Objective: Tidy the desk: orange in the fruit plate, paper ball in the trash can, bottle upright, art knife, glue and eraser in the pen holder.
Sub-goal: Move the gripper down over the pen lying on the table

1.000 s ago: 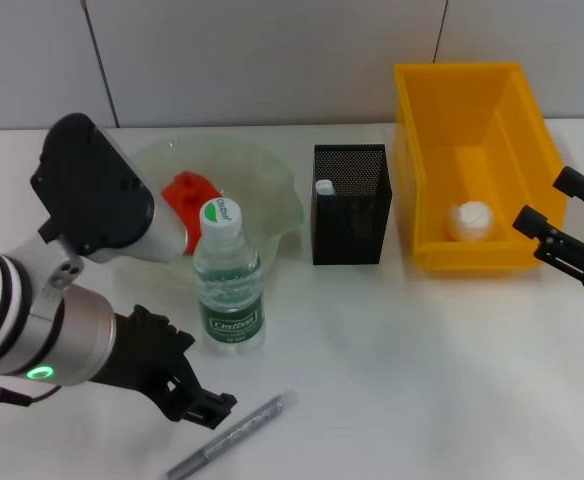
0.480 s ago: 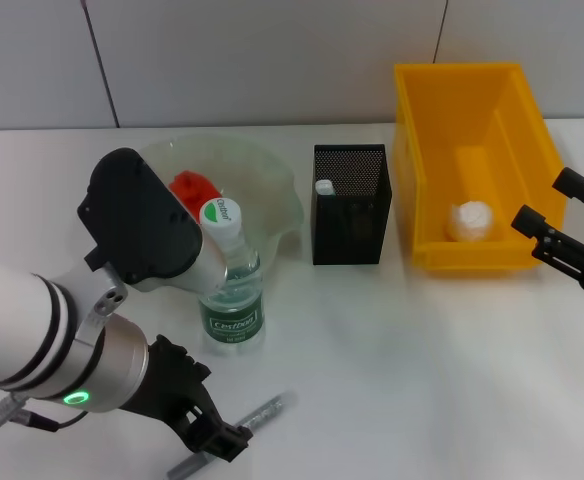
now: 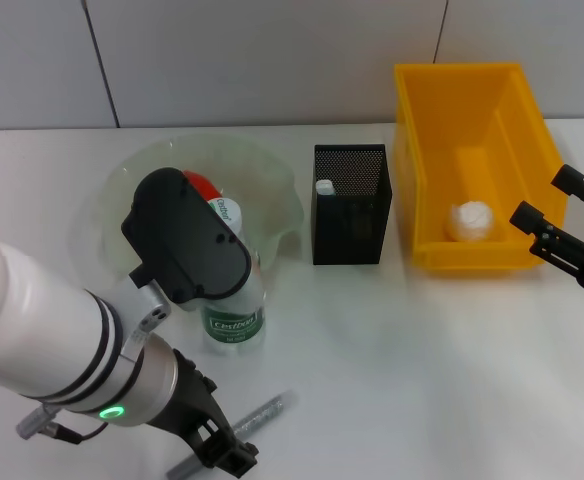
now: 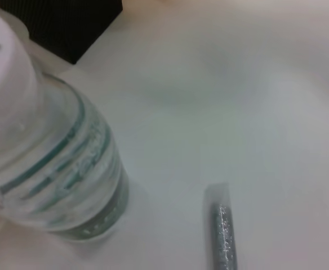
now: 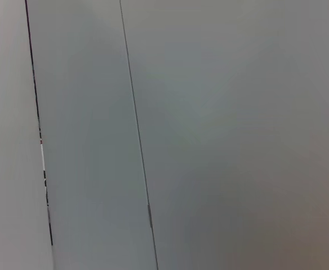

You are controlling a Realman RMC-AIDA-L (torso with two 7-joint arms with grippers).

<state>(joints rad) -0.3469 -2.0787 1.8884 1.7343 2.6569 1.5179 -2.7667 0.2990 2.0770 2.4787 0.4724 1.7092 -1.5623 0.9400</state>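
Silvery glittered art knife [image 3: 255, 420] flat beside upright bottle [image 3: 234, 305]

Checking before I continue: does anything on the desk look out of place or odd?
Only the art knife: it lies flat on the table near the left gripper, not in the pen holder. The bottle stands upright; the paper ball sits in the trash can.

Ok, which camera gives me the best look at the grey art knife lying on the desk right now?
The left wrist view: the art knife lies unobstructed on the desk beside the bottle. In the head view only its ends show, with the left gripper covering the middle. The right wrist view shows none of it.
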